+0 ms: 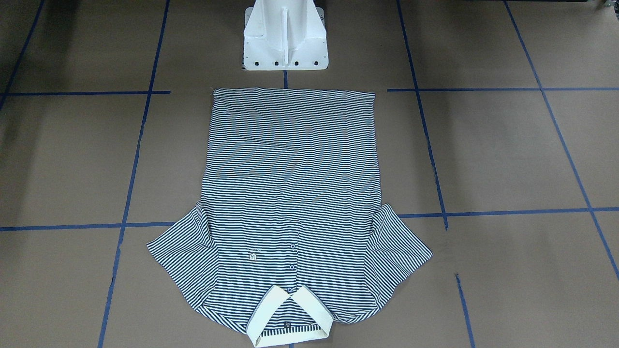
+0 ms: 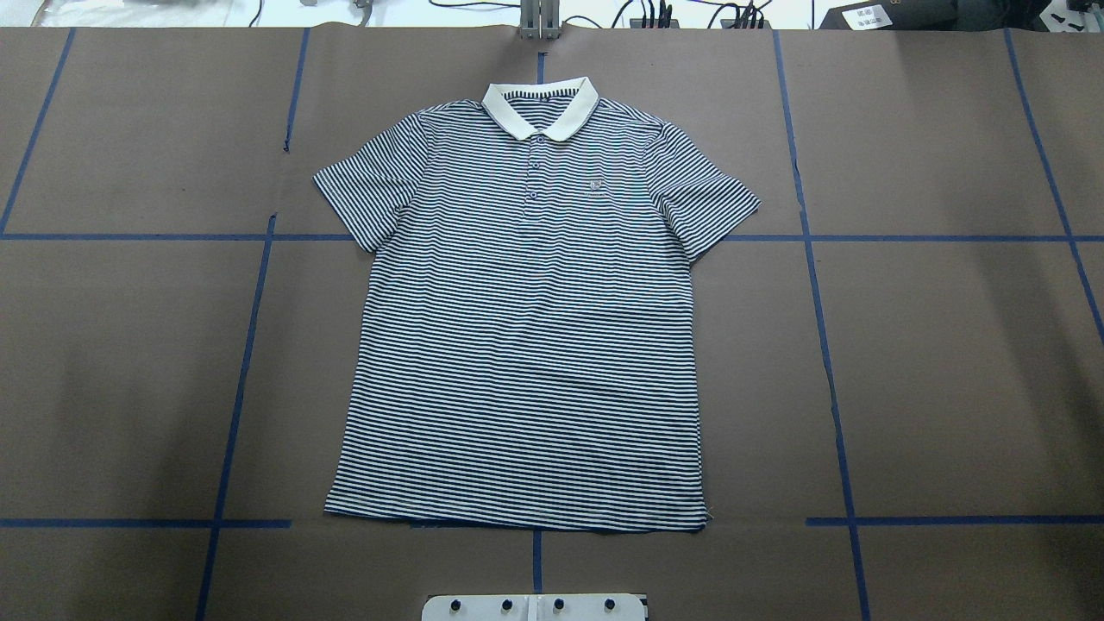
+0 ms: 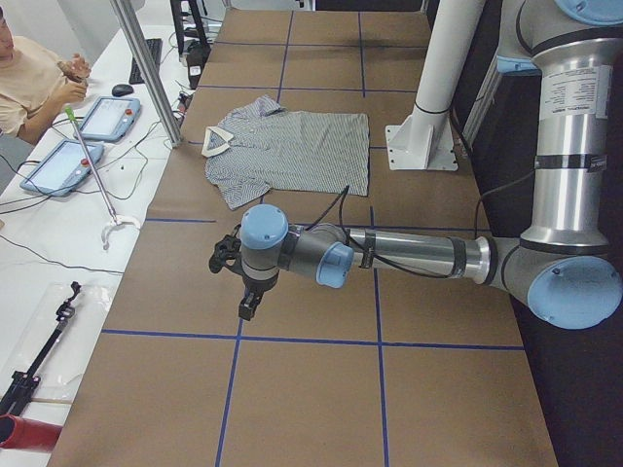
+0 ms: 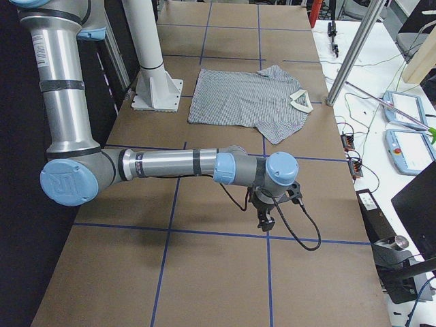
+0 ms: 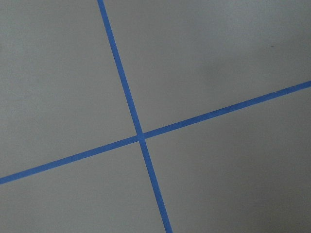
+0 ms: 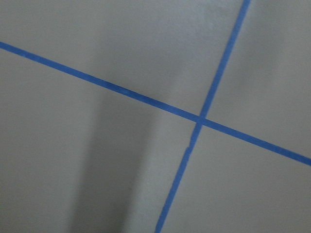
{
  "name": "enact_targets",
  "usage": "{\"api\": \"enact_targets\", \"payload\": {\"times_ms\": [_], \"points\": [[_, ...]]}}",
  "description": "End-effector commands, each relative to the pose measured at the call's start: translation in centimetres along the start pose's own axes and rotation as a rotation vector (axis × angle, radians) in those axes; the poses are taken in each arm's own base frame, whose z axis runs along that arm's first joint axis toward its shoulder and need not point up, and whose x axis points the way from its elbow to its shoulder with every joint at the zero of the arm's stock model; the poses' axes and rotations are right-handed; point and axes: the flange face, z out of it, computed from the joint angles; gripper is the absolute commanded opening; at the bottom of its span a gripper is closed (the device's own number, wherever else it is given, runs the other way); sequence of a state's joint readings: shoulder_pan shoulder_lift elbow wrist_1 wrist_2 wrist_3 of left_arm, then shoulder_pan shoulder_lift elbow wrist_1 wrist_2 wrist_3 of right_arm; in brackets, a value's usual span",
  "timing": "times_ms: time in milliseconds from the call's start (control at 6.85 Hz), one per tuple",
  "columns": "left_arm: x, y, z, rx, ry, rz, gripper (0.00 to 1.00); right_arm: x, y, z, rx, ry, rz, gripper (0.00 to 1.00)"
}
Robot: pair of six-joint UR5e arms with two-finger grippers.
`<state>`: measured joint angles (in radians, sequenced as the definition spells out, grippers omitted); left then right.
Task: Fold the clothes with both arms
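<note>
The striped polo shirt lies flat and face up in the middle of the brown table, sleeves spread, its cream collar at the far edge from the robot. It also shows as the shirt, the shirt and the shirt. My left gripper hangs over bare table well off to the shirt's side, and it is open. My right gripper hangs likewise on the other side, also open. Both wrist views show only table and blue tape.
The white pedestal stands just behind the shirt's hem. Blue tape lines grid the table. Beyond the collar edge a metal pole rises, with tablets, cables and a seated person at a white bench.
</note>
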<state>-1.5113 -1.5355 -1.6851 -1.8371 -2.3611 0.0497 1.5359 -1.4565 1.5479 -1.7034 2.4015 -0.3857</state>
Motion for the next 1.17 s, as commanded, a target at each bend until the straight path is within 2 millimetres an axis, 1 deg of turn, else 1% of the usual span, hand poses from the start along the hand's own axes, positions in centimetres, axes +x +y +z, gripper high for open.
{"api": "enact_targets", "payload": {"times_ms": [0,146,292,438,584,730,876,1022], "points": [[1.5,-1.5,-1.4,0.055,0.011,-0.009,1.0,-5.4,-3.9,2.6,0.051,-0.071,0.004,1.0],[2.4,-1.0,-2.0,0.129,0.03,0.058,1.0,-9.2,-6.7,4.2,0.103,-0.075,0.02,1.0],[2.5,1.1,-1.3,0.14,0.107,0.08,1.0,-12.8,-9.4,6.0,0.146,-0.107,0.083,1.0],[3.0,1.1,-1.5,0.155,0.142,0.101,1.0,-16.7,-12.9,8.0,0.162,-0.131,0.186,1.0],[3.0,1.0,-1.4,0.168,0.145,0.118,1.0,-21.3,-16.8,9.5,0.182,-0.127,0.234,1.0],[3.3,1.1,-1.7,0.2,0.151,0.126,1.0,-26.0,-21.3,9.9,0.203,-0.119,0.302,0.99],[4.1,1.5,-2.3,0.228,0.18,0.159,1.0,-29.4,-23.3,10.1,0.231,-0.108,0.323,0.96],[3.8,2.2,-1.7,0.216,0.202,0.128,1.0,-30.6,-25.5,10.2,0.277,-0.061,0.353,0.96]]}}
